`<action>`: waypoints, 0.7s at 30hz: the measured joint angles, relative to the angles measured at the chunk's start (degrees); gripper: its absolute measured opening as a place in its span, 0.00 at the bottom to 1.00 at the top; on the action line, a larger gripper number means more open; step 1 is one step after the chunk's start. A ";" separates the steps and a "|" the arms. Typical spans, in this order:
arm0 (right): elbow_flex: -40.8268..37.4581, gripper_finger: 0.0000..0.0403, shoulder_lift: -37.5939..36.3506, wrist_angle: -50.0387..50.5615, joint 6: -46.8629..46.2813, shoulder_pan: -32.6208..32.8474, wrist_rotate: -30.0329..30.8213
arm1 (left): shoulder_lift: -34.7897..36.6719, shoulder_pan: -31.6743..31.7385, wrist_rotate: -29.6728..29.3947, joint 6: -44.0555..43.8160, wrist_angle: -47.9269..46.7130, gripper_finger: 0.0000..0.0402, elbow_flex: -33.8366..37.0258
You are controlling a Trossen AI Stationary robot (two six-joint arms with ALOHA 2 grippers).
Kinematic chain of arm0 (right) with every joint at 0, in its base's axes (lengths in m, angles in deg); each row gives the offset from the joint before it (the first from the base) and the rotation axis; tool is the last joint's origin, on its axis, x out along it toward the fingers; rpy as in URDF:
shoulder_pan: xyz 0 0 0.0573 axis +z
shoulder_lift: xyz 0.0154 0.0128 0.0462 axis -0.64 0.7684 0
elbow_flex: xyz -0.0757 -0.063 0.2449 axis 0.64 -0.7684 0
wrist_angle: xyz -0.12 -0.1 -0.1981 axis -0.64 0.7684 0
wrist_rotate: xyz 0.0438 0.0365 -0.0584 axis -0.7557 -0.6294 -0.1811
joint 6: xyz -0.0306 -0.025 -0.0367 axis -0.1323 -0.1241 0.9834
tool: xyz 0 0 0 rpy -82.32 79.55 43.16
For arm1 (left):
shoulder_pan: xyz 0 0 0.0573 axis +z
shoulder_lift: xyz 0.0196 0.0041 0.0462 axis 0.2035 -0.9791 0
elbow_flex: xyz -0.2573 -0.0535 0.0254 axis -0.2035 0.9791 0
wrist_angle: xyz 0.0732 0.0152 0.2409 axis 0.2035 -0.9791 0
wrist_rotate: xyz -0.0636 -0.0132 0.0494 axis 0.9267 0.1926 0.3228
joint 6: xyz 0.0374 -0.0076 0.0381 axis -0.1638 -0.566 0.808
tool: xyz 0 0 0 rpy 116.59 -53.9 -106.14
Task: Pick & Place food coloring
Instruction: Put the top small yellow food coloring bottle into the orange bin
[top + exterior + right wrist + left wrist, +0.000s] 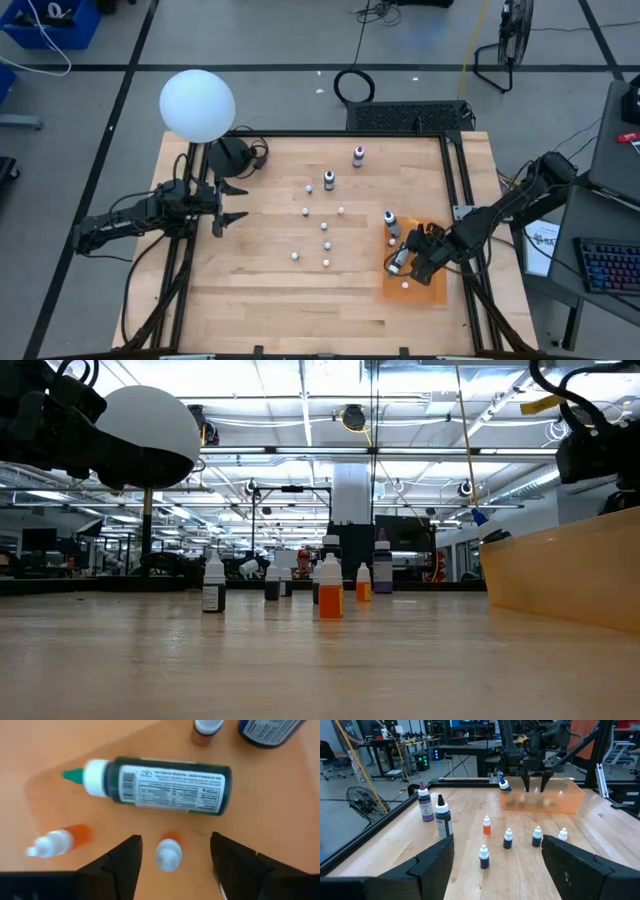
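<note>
Several small food coloring bottles (326,245) stand upright mid-table, with taller purple-topped (358,155) and dark (329,181) ones toward the far edge. My right gripper (410,258) hangs open, pointing down into a shallow orange bin (432,292). In the right wrist view its fingers (120,865) stand either side of a small white-capped bottle (169,854) without touching it. A dark green-tipped bottle (165,784) lies on its side and a small orange one (55,842) stands upright on the bin floor. A blue-topped bottle (390,222) leans at the bin's far left corner. My left gripper (225,205) waits open at the table's left.
A white globe lamp (197,105) stands over the table's far left corner, with a dark base (230,155) beside it. The bin's wall (570,575) rises at the right in the low view. Black rails (455,190) frame the table. Bare wood lies near the front edge.
</note>
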 joint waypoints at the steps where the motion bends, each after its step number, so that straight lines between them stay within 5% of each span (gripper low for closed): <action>1: 0.03 0.55 -0.93 0.00 -0.03 -0.51 -0.95 | 0.00 0.02 -0.02 0.00 0.00 0.74 -0.01; 10: 0.09 0.52 -10.54 -4.70 7.41 -5.78 0.22 | -0.01 0.01 0.00 0.00 0.00 0.74 -0.01; 15: 0.10 0.51 -12.99 -20.40 23.88 -12.01 4.11 | -0.01 0.01 -0.01 0.01 0.00 0.74 0.00; 21: 0.51 0.50 -10.75 -39.72 43.32 -21.43 -4.56 | -0.02 0.00 0.00 0.00 0.00 0.74 0.00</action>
